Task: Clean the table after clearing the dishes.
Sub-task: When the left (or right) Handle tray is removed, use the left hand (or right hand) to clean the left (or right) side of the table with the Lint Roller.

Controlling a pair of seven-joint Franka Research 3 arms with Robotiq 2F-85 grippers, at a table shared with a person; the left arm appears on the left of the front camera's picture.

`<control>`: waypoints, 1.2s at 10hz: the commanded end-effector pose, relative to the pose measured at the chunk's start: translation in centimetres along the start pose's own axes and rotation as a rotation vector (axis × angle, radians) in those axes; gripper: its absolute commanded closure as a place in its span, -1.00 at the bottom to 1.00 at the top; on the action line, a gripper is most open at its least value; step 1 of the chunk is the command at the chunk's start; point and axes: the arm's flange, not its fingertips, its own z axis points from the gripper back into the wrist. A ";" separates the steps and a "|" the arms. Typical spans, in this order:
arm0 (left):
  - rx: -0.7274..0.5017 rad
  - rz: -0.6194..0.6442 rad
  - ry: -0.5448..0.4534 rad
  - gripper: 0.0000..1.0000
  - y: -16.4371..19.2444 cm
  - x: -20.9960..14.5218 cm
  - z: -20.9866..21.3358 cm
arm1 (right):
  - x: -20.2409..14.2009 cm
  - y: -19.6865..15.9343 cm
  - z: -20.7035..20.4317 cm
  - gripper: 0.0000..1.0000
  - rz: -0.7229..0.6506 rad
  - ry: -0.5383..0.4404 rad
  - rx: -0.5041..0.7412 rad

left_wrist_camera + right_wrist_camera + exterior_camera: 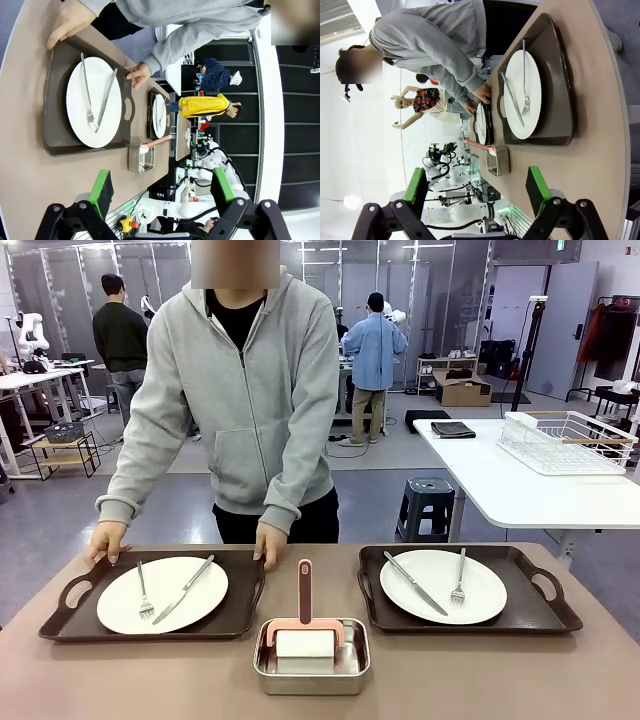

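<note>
On the tan table [500, 680] stand two dark brown trays. The left tray [240, 612] carries a white plate [162, 594] with a knife and fork, and so does the right tray [522, 588] with its plate [443, 586]. A person in a grey hoodie rests both hands [270, 540] on the left tray's far rim. My left gripper [161, 185] hangs open above the table edge, short of the left tray [57, 125]. My right gripper [476, 187] is open too, short of the right tray [560, 85]. Nothing sits between either pair of fingers.
Between the trays, near my edge, a small square steel pan [311, 658] holds a pink-handled cleaning roller with a white roll. Behind the person are a white table with a wire rack [567, 440] and a grey stool [428, 502].
</note>
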 end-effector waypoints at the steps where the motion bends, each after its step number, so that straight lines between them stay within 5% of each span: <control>1: -0.006 -0.002 0.001 -1.00 -0.2 0.0 0.5 | -0.1 0.3 0.2 -1.00 -0.006 -0.003 0.005; 11: 0.000 0.000 0.000 -1.00 0.0 0.0 0.0 | -0.1 0.3 0.2 -1.00 -0.006 -0.003 0.005; 12: 0.109 -0.156 0.053 -1.00 -2.6 1.0 -2.0 | -0.1 0.3 0.2 -1.00 -0.006 -0.003 0.005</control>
